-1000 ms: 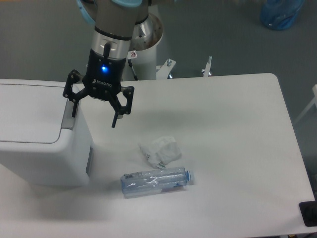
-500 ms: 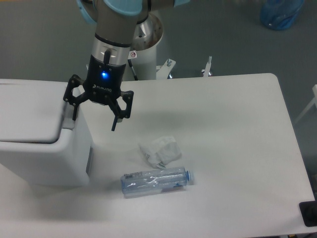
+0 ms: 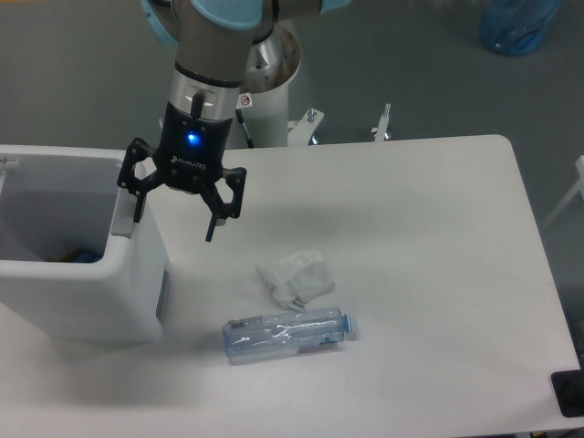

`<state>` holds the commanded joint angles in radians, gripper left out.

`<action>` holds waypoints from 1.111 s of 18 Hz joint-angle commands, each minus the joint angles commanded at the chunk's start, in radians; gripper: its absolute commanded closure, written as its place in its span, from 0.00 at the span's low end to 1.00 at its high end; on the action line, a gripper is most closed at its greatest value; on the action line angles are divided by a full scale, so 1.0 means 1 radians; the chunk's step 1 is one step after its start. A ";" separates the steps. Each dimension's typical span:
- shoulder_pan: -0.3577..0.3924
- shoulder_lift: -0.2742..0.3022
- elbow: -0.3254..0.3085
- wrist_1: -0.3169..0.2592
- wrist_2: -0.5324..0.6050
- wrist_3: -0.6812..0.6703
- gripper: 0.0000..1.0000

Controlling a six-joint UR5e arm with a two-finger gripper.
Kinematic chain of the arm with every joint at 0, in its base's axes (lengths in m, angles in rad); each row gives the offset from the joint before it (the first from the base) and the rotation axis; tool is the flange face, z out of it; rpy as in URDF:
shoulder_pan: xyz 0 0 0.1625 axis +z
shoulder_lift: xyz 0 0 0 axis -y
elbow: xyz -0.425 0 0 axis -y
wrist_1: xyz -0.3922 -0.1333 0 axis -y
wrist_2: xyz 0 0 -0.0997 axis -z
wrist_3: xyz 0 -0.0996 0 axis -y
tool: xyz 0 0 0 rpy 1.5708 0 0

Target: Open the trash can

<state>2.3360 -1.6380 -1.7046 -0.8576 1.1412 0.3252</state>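
The white boxy trash can (image 3: pixel 87 292) stands at the table's left edge. Its lid is out of sight and its inside is open to view, with a bit of blue and brown at the bottom (image 3: pixel 78 256). A grey latch tab (image 3: pixel 123 212) sits on its right rim. My gripper (image 3: pixel 173 226) is open and empty. One finger (image 3: pixel 138 204) is at the tab on the rim, and the other hangs over the table beside the can.
A crumpled white paper (image 3: pixel 295 276) and a clear plastic bottle (image 3: pixel 287 334) lie on the white table (image 3: pixel 420 274) right of the can. The robot's white base (image 3: pixel 269 91) stands behind the table. A black object (image 3: pixel 569 392) is at the right front edge.
The can's flat lid covered the top in both earlier frames; now it is gone from view and the inside shows. My gripper dropped slightly a second ago, then stayed put.
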 joint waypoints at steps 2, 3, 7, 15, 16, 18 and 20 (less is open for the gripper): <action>0.052 -0.042 0.055 0.000 0.055 0.000 0.00; 0.066 -0.057 0.074 0.000 0.080 0.002 0.00; 0.153 -0.137 0.103 0.005 0.143 0.037 0.00; 0.328 -0.255 0.089 0.002 0.169 0.498 0.00; 0.333 -0.258 0.089 -0.003 0.170 0.567 0.00; 0.332 -0.272 0.088 -0.006 0.173 0.684 0.00; 0.332 -0.286 0.086 -0.004 0.205 0.779 0.00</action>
<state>2.6676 -1.9236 -1.6183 -0.8621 1.3466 1.1040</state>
